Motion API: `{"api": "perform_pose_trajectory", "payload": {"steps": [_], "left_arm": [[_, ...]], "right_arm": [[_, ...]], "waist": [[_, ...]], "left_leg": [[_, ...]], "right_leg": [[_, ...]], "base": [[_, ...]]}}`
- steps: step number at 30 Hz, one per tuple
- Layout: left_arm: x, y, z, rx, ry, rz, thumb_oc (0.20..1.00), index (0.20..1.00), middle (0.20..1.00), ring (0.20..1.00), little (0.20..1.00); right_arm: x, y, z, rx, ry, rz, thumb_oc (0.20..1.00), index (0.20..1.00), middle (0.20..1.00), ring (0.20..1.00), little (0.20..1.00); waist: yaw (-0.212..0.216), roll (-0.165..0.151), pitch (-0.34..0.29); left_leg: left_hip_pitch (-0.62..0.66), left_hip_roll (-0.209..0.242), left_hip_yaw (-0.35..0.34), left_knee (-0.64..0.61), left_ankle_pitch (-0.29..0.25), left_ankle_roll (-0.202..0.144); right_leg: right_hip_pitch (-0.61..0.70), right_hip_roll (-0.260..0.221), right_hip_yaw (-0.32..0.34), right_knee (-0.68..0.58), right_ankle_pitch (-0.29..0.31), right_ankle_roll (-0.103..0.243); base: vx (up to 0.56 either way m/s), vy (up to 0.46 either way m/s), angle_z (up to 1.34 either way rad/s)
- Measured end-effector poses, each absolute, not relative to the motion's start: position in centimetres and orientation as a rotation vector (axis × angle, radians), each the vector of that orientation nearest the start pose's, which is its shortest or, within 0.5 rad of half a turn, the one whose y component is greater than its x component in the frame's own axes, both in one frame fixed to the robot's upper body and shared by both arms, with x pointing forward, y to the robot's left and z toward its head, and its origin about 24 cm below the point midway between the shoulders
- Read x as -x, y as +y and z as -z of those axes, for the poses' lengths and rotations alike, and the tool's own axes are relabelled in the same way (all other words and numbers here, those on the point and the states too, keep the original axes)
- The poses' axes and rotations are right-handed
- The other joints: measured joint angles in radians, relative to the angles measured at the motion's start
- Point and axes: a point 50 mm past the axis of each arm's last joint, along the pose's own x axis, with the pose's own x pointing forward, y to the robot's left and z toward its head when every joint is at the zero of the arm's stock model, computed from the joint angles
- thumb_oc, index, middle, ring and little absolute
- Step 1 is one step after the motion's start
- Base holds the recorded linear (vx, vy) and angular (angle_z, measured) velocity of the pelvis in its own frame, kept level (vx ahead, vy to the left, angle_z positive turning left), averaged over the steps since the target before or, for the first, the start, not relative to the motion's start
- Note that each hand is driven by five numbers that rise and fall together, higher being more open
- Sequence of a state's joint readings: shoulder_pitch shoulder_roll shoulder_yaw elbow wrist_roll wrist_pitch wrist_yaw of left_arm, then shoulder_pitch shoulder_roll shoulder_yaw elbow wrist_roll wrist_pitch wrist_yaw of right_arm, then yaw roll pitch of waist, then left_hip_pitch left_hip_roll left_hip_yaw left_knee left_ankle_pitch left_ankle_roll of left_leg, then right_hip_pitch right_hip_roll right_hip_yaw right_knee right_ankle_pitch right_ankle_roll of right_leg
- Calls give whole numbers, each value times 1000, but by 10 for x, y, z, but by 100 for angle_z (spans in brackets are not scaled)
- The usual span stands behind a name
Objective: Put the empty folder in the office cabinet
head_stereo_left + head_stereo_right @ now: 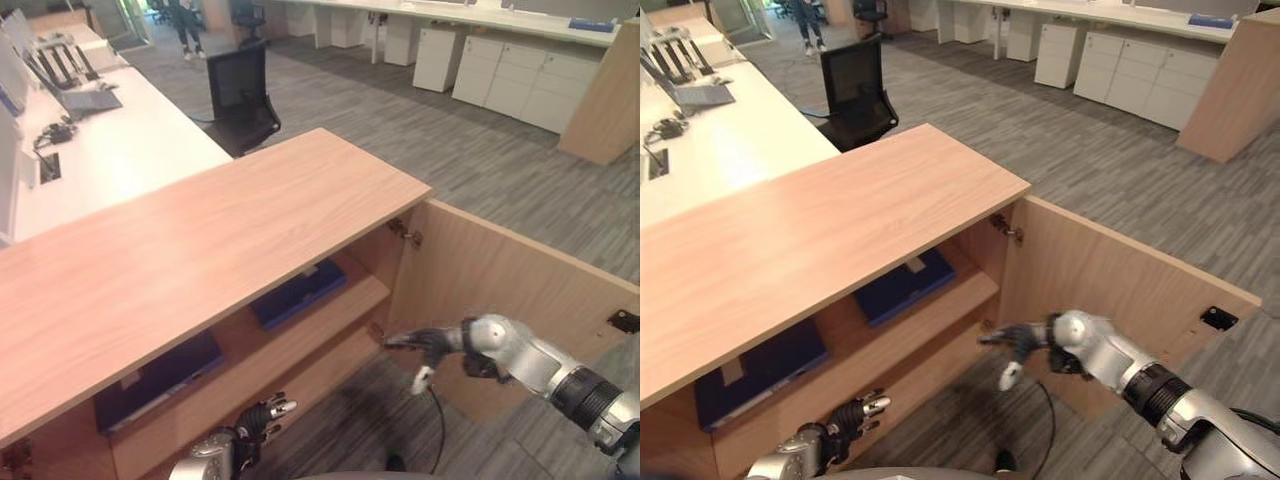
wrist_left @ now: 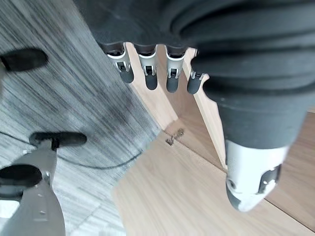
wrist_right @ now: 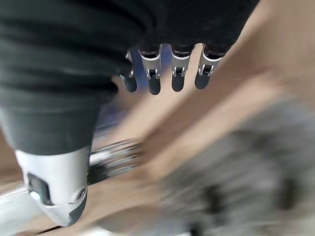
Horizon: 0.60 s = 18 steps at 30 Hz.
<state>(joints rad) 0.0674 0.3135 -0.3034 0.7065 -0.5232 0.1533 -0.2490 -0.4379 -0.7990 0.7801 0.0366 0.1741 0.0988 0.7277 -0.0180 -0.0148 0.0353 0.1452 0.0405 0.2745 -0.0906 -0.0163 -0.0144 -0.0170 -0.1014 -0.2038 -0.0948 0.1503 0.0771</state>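
Note:
The wooden office cabinet (image 1: 200, 250) stands with its right door (image 1: 500, 290) swung wide. On its upper shelf lie two dark blue folders, one at the right (image 1: 298, 292) and one at the left (image 1: 160, 380). My right hand (image 1: 425, 345) hovers in front of the lower shelf's edge beside the door hinge, fingers (image 3: 177, 73) straight and holding nothing. Low down, by the cabinet's lower front, my left hand (image 1: 262, 418) is also empty, with its fingers (image 2: 147, 73) relaxed.
A black office chair (image 1: 240, 95) stands behind the cabinet beside a white desk (image 1: 110, 140) carrying a laptop and cables. White drawer units (image 1: 520, 70) line the far wall. A person (image 1: 187, 25) stands far off. Grey carpet lies around the open door.

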Motion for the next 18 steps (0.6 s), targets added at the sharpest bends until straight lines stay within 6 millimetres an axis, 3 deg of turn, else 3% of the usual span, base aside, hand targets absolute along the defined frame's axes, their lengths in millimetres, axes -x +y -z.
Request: {"api": "perform_pose_trajectory", "payload": {"steps": [3,6,9,13,15,18], "left_arm": [[-141,196,131,228,1001,159,1000,1000,1000,1000,1000],[-131,204,139,243,1053,89,1000,1000,1000,1000,1000],[-127,204,141,239,1068,80,1000,1000,1000,1000,1000],[-127,201,142,237,1073,89,1000,1000,1000,1000,1000],[-126,202,143,235,1078,89,1000,1000,1000,1000,1000],[-122,202,145,220,1100,98,1000,1000,1000,1000,1000]], "right_arm": [[-263,-130,-47,705,348,-1264,1000,1000,1000,1000,1000],[-273,-134,-52,720,345,-1211,1000,1000,1000,1000,1000],[-281,-158,-42,757,421,-1099,1000,1000,1000,1000,1000],[-278,-190,-20,765,534,-979,1000,1000,1000,1000,1000],[-267,-217,3,753,664,-902,1000,1000,1000,1000,1000],[-232,-260,42,775,930,-824,1000,1000,1000,1000,1000]], "waist": [[0,-21,-4],[-1,-22,-5],[-1,-15,-5],[0,-4,-12],[2,0,-15],[-5,4,-18]], "left_leg": [[2,-1,13,0,0,0],[2,-2,23,0,-1,0],[2,-2,21,1,-2,1],[3,-2,20,0,-3,4],[3,-2,20,0,-4,4],[1,-3,20,0,-4,4]], "right_leg": [[-3,-8,7,0,0,1],[-8,-7,17,0,1,1],[-8,-5,17,0,1,0],[-6,-5,18,0,0,1],[-6,-5,17,0,0,1],[-10,-5,18,0,1,1]], "base": [[16,4,-10],[13,8,-9],[0,0,0],[0,0,0],[0,0,0],[0,0,0]]}}
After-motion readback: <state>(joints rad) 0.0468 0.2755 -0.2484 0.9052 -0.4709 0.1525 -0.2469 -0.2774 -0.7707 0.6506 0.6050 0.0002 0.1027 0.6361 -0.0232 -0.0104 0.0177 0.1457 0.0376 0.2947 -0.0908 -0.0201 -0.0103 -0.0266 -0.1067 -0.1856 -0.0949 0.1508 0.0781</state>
